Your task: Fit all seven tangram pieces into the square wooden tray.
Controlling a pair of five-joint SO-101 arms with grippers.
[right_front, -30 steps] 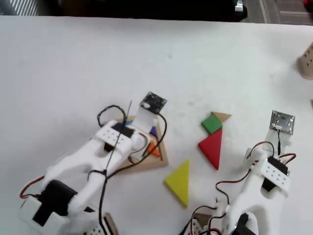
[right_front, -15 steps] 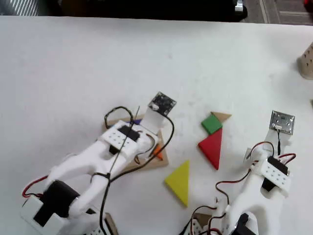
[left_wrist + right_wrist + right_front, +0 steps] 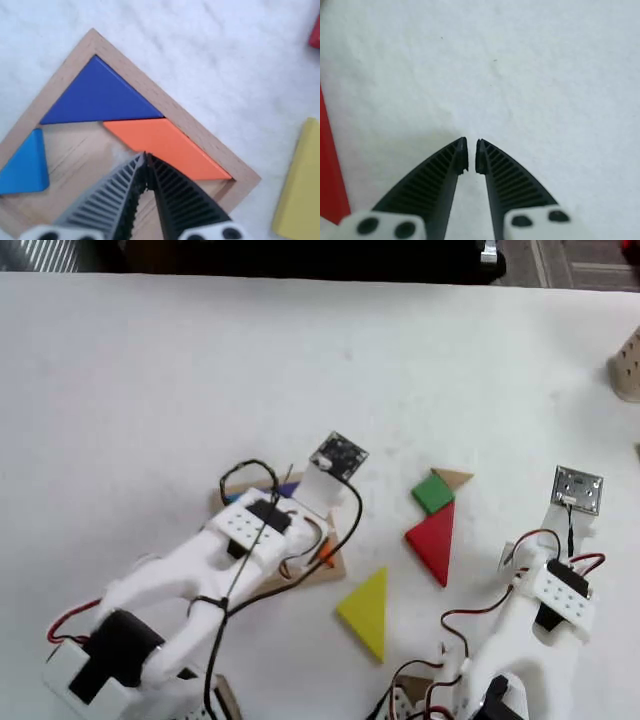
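SO-101 pair at the white surface (image 3: 150, 370). The left fingers (image 3: 175, 200) hang over the square wooden tray (image 3: 200, 134), pressed together w/ nothing between them, tips above the orange parallelogram (image 3: 165, 145). That piece lies inside the tray along one rim. The dark blue triangle (image 3: 100, 97) sits in the adjoining corner, touching the orange piece edge to edge. A light blue small triangle (image 3: 25, 162) lies against another rim, apart from both. The rest of the tray floor is bare wood.

In the high view the left arm (image 3: 190, 580) covers most of the tray, w/ only the far edge and the near right corner showing beyond it. Four pieces lie loose on the surface. The yellow triangle (image 3: 368, 612) is just beside that corner. The red triangle (image 3: 433, 540) is farther toward the right arm (image 3: 550, 600). The green square (image 3: 432, 492) touches the red one's far tip, and a tan small triangle (image 3: 455, 478) is tucked against the green.

The right fingers (image 3: 445, 180) hang over bare surface, closed to a thin slit and holding nothing, w/ the red piece's edge off to one side.
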